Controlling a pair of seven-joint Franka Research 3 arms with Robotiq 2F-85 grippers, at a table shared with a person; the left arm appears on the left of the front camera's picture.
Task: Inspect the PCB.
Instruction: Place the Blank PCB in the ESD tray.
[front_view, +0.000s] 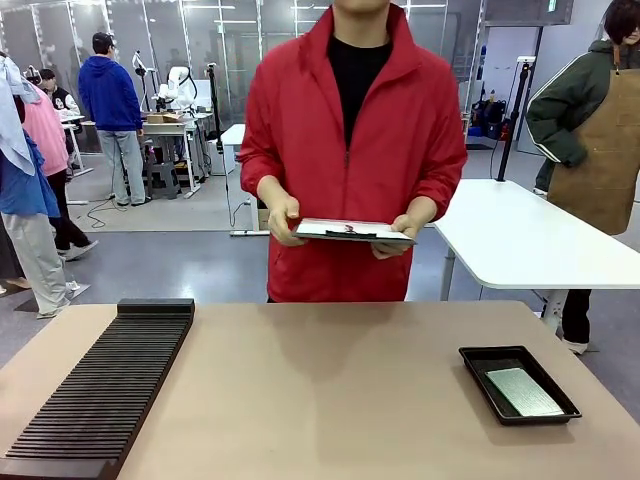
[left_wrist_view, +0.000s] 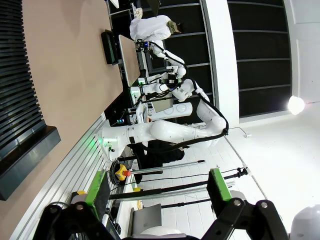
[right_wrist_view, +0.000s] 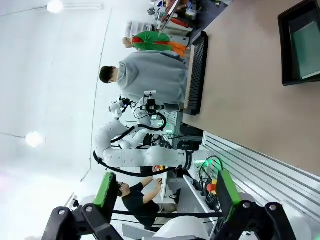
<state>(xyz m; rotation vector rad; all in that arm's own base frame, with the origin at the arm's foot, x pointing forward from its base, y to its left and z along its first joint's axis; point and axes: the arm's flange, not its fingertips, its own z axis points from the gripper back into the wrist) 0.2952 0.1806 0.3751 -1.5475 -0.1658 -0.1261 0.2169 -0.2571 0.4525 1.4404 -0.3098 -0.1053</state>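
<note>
Front view: the PCB (front_view: 524, 391), a pale grey-green board, lies flat inside a shallow black tray (front_view: 480, 366) near the right edge of the tabletop (front_view: 330, 390), towards its near right corner. A long black ribbed rack (front_view: 105, 385) runs along the left edge, from the near left corner towards the far side. Beyond the far edge a person in a red jacket (front_view: 350, 150) holds a flat tablet (front_view: 352, 231) level in both hands.

Left wrist view: the left pincer (left_wrist_view: 157, 192) stands with its green-padded fingers (left_wrist_view: 218, 184) wide apart and nothing between them, raised off the tabletop's near edge. The ribbed rack lies along the picture's left side; the black tray (left_wrist_view: 109, 47) shows small and distant at the tabletop's opposite edge, well apart from this pincer. The board within it cannot be made out here.

Right wrist view: the right pincer (right_wrist_view: 166, 192) is likewise spread wide and empty, off the tabletop's near edge. The tray (right_wrist_view: 286, 45) with the PCB (right_wrist_view: 305, 47) inside lies at the picture's upper right, apart from the fingers (right_wrist_view: 226, 192).
</note>
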